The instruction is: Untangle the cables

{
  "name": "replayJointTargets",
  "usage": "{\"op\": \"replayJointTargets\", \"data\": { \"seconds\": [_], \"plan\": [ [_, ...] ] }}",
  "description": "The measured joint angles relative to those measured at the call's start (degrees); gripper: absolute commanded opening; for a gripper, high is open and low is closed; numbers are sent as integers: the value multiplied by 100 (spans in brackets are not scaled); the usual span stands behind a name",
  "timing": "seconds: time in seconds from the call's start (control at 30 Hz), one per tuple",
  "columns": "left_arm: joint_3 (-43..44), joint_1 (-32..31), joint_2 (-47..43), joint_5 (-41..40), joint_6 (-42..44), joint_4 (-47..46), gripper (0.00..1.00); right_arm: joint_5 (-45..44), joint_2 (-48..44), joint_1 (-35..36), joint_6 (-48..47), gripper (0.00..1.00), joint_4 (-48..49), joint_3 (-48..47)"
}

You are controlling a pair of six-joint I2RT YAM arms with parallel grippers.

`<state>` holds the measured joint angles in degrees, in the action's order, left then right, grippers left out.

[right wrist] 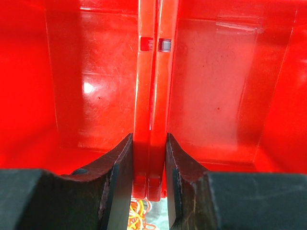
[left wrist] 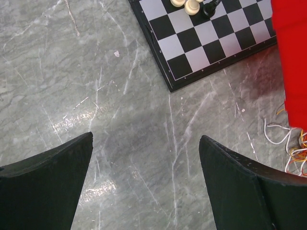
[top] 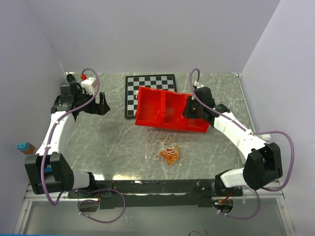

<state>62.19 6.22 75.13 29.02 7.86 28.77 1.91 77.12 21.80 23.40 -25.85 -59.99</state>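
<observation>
The cables [top: 167,151] lie in a small tangled heap of white, yellow-orange and red-orange cords on the grey table, just in front of a tipped red bin [top: 165,109]. They show at the right edge of the left wrist view [left wrist: 290,143] and below the bin in the right wrist view [right wrist: 136,213]. My right gripper [top: 189,108] is shut on the red bin's right-hand divider [right wrist: 149,96] and holds the bin tilted, its opening toward the camera. My left gripper [top: 101,105] is open and empty over bare table at the far left.
A chessboard [top: 133,88] lies behind the bin, partly covered by it; a few chess pieces [left wrist: 192,5] stand on it. A white and red part [top: 88,83] sits on my left arm at the back left. Grey walls close in the table.
</observation>
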Motion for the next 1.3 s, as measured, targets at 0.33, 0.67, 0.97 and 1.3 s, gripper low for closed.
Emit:
{"op": "replayJointTargets", "data": {
  "seconds": [0.33,0.67,0.97,1.3],
  "plan": [
    [-2,0,-87,-57,31,114,97,-221,267,748,-365,0,398,59],
    [-4,0,-127,-85,52,129,97,-1008,267,1154,-470,0,1163,811],
    [-4,0,-254,-149,111,153,97,-1287,341,1493,-483,0,1746,1141],
    [-7,0,-356,-192,199,205,97,-1692,350,2059,20,0,1637,1362]
  ]
}}
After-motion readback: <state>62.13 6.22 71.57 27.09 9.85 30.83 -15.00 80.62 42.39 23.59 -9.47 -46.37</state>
